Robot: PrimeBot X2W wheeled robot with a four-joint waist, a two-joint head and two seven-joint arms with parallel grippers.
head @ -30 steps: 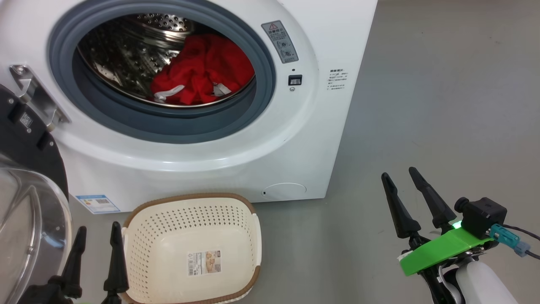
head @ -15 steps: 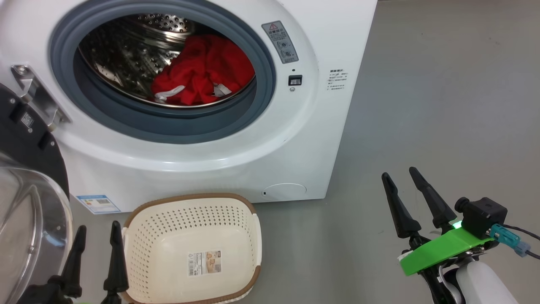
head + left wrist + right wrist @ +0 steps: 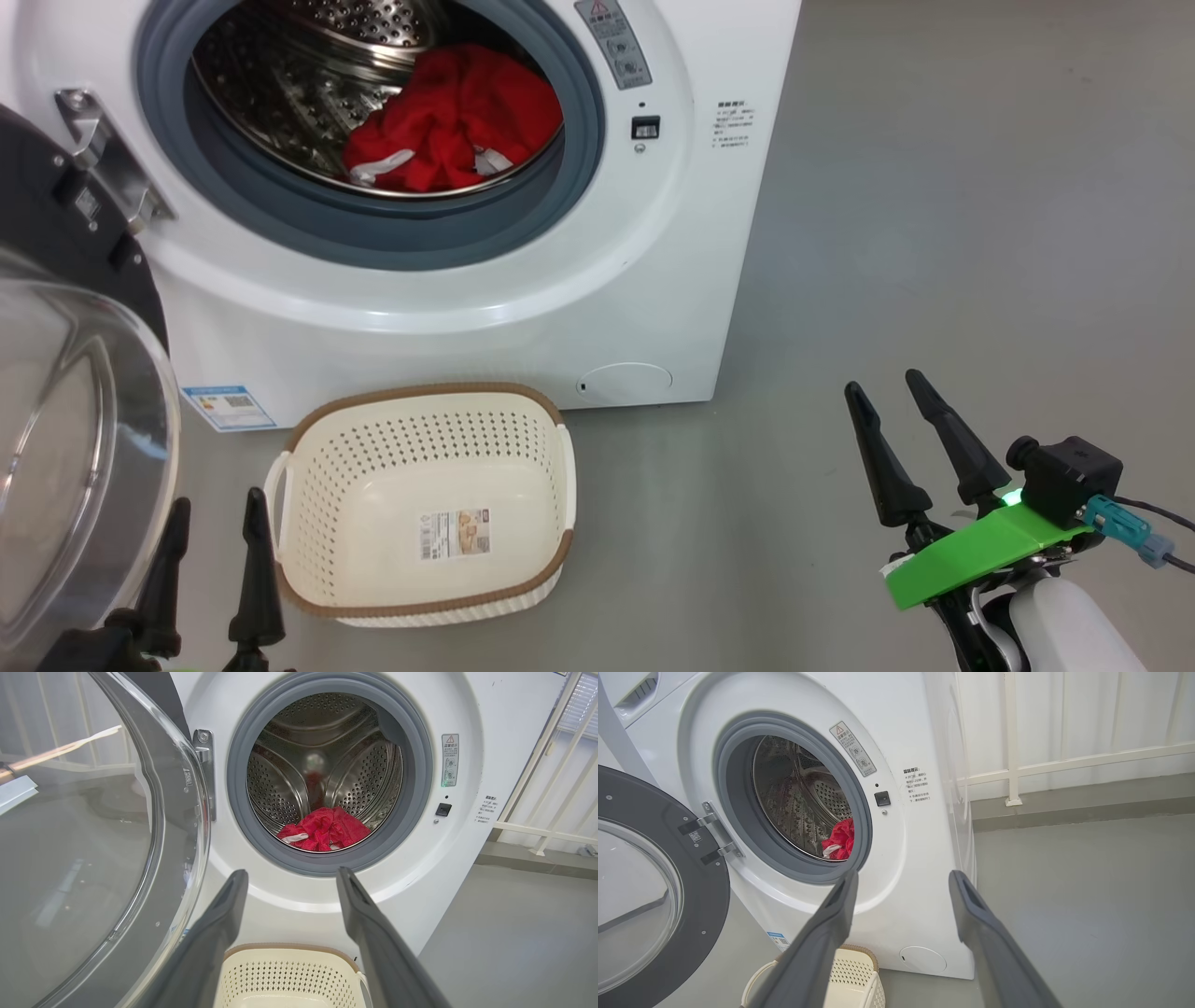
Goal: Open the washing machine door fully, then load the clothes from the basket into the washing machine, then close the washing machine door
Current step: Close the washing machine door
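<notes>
Nearest, at the lower left of the head view, the left gripper (image 3: 217,499) points up, its jaws apart and holding nothing. It sits just left of the basket (image 3: 425,389) and just right of the washing machine door's glass. At the lower right, the right gripper (image 3: 883,381) hangs over the grey floor (image 3: 934,233). Its jaws are also apart and hold nothing, and it is well apart from the basket.

The basket stands upright on the floor right in front of the washing machine (image 3: 467,327). A label (image 3: 454,534) shows on its bare bottom.

The washing machine door (image 3: 84,439) is swung wide open to the left on its metal hinge (image 3: 103,154), with its clear glass bowl bulging toward the camera. A blue sticker (image 3: 229,407) sits at the machine's lower left corner, between the door and the basket.

Farther back, inside the grey door seal (image 3: 392,243), the clothes (image 3: 457,112) lie in a red heap with bits of white. They are low in the steel drum (image 3: 280,112), toward its right side and near the front lip.
</notes>
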